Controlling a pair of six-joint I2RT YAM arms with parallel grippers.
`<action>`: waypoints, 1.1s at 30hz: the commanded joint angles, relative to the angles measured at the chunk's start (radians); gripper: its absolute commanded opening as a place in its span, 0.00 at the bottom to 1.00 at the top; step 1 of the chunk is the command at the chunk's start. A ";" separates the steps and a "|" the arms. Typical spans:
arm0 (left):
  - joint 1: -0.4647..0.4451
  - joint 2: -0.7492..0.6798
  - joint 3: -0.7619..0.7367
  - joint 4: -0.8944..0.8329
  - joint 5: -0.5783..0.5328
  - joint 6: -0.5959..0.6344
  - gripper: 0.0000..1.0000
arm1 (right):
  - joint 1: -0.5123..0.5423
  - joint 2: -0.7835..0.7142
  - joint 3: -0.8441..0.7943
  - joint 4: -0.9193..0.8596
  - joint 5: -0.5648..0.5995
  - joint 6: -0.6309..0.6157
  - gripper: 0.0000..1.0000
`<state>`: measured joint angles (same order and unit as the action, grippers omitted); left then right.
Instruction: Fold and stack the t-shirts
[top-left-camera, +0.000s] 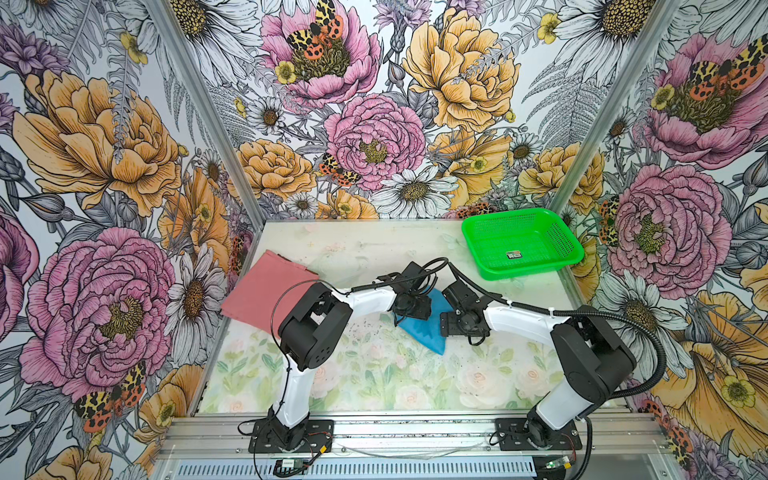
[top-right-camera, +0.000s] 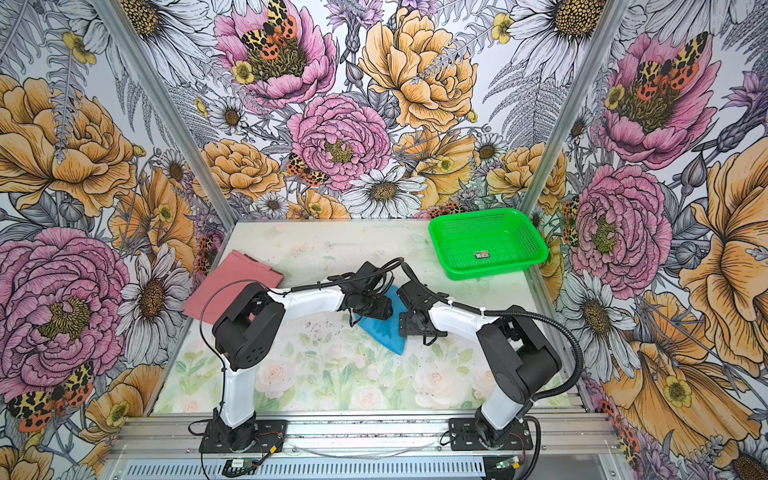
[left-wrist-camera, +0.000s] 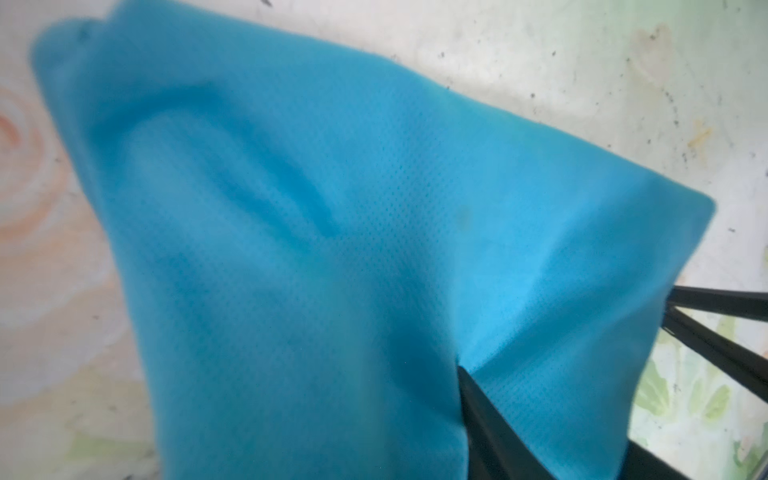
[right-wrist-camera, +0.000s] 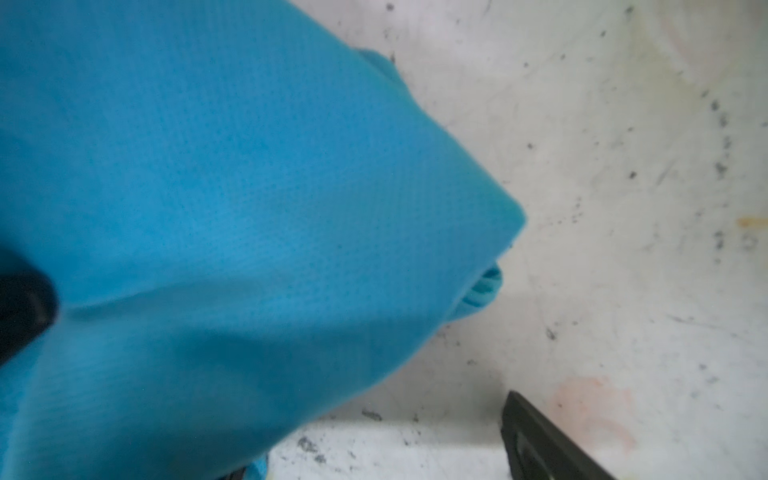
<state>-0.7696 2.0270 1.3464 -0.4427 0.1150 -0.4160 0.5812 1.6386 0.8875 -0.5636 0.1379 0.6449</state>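
Top views are both showing us a fold-and-stack job that is looking about half done. The salmon pink t-shirt (top-left-camera: 266, 291) is lying folded into a flat rectangle against the left edge of the desk (top-left-camera: 374, 374). The sky blue t-shirt (top-left-camera: 428, 332) is sitting near the middle of the desk, bunched into a compact, layered shape, with both arms meeting over it.

We are seeing the left end effector (top-left-camera: 415, 309) pressing in at the blue shirt's far-left side. In the left wrist view, one dark finger (left-wrist-camera: 478, 415) is meeting a crease in the raised cloth, but we are not managing to tell whether the jaws are pinching it. The right end effector (top-left-camera: 453, 307) is standing with its jaws spread wide. In the right wrist view, one finger (right-wrist-camera: 540, 440) is hanging over bare desk beside the shirt's corner.

By our reading, the blue shirt is needing its fold finished and then carrying across onto the pink one.

A green mesh basket (top-left-camera: 530, 270) is waiting in the far right corner. We are spotting a small sticker (top-left-camera: 514, 254) inside it, its lettering too small for reading.
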 joint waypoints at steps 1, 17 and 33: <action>-0.060 0.111 -0.065 -0.087 -0.028 -0.038 0.36 | -0.001 0.013 -0.011 0.013 -0.004 -0.015 0.95; 0.101 -0.109 -0.055 -0.284 -0.446 0.177 0.00 | -0.173 -0.429 -0.082 -0.108 -0.092 -0.112 0.96; 0.445 -0.356 0.030 -0.362 -0.518 0.501 0.00 | -0.199 -0.474 -0.087 -0.110 -0.125 -0.159 0.96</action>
<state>-0.3801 1.6993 1.3487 -0.7975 -0.4103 0.0021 0.3908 1.1919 0.7921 -0.6678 0.0254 0.5060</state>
